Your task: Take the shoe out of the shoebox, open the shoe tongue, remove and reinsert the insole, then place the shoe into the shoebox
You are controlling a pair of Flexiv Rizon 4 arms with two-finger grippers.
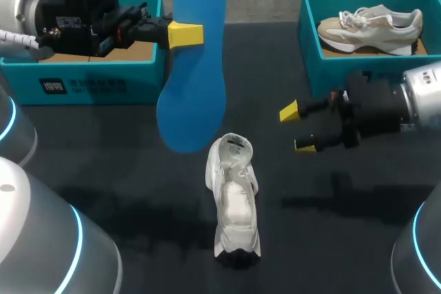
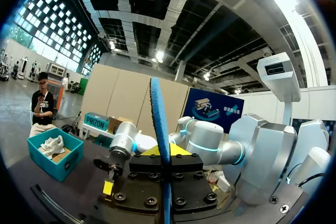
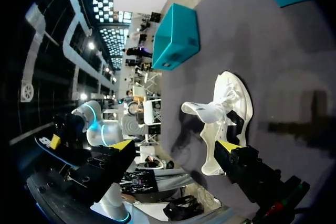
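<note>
A white shoe stands on the dark table near the front middle, its tongue pulled open. My left gripper is shut on a blue insole, held above the table behind the shoe. In the left wrist view the insole stands edge-on between the left gripper's fingers. My right gripper is open and empty, to the right of the shoe. In the right wrist view the shoe lies ahead of the right gripper, by one finger.
A teal shoebox stands at the back left behind my left arm. A second teal shoebox at the back right holds a beige sneaker; the left wrist view shows that box too.
</note>
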